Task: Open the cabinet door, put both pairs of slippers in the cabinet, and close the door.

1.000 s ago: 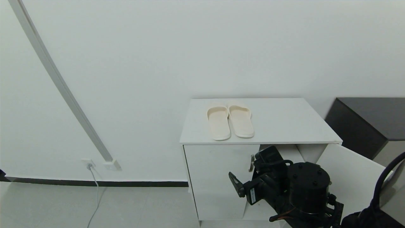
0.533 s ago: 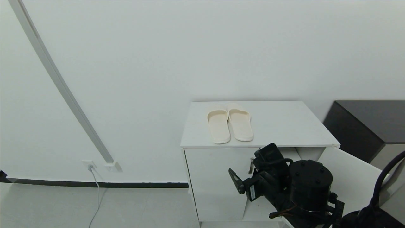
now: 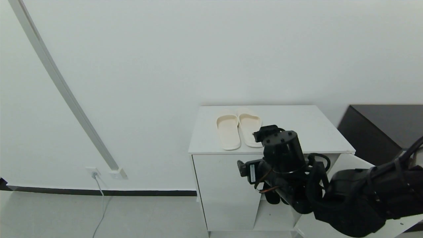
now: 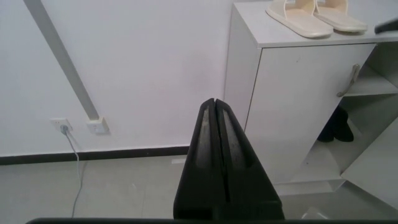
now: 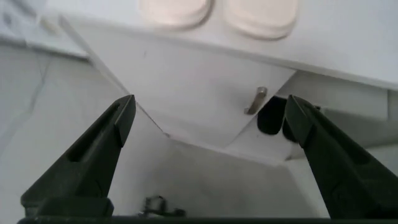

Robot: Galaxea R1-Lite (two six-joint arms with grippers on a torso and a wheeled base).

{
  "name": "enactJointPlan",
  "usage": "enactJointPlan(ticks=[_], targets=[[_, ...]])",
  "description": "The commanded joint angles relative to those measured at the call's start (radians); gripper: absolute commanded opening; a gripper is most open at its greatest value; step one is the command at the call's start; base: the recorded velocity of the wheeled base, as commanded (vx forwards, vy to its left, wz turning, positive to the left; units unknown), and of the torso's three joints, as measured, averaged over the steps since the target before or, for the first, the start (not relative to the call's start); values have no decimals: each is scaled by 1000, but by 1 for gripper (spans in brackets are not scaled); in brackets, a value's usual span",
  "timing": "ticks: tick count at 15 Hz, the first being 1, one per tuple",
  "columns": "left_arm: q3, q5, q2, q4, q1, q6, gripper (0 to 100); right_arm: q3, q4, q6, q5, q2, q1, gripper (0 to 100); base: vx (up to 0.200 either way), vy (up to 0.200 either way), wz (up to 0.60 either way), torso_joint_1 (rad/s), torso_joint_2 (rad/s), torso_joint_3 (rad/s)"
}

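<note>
A cream pair of slippers (image 3: 239,130) lies side by side on top of the white cabinet (image 3: 297,132). In the left wrist view the cream slippers (image 4: 317,17) lie above the shut left door (image 4: 298,118) with its handle (image 4: 352,78). The right door (image 3: 350,160) stands open. A dark pair (image 4: 336,127) rests on a lower shelf inside, also seen as the dark pair (image 5: 273,118) beside the handle (image 5: 255,101). My right gripper (image 3: 264,131) is open at the cabinet's front edge, close to the cream slippers' heels. My left gripper (image 4: 214,104) is shut and empty, low and to the left of the cabinet.
A dark cabinet (image 3: 380,129) stands to the right of the white one. On the wall to the left run a slanted grey strip (image 3: 62,86) and a socket (image 3: 92,171) with a cable hanging to the floor. Bare floor lies left of the cabinet.
My right arm has risen from in front of the open compartment to the level of the cabinet's top edge, near the cream slippers. The slippers have not moved.
</note>
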State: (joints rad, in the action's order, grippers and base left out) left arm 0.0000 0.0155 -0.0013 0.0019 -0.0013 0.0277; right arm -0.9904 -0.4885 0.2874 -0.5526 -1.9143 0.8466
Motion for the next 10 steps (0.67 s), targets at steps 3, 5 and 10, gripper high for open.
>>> enactJointPlan(ticks=[3, 5, 10], targets=[[0, 0, 1, 1, 0, 0, 0, -89, -41, 50, -47, -66, 14, 100, 0, 0, 0, 0, 0, 0], [0, 0, 1, 1, 0, 0, 0, -76, -82, 27, -47, -85, 14, 100, 0, 0, 0, 0, 0, 0], [0, 1, 1, 1, 0, 0, 0, -60, -101, 21, -47, -103, 14, 100, 200, 0, 0, 0, -1, 4]])
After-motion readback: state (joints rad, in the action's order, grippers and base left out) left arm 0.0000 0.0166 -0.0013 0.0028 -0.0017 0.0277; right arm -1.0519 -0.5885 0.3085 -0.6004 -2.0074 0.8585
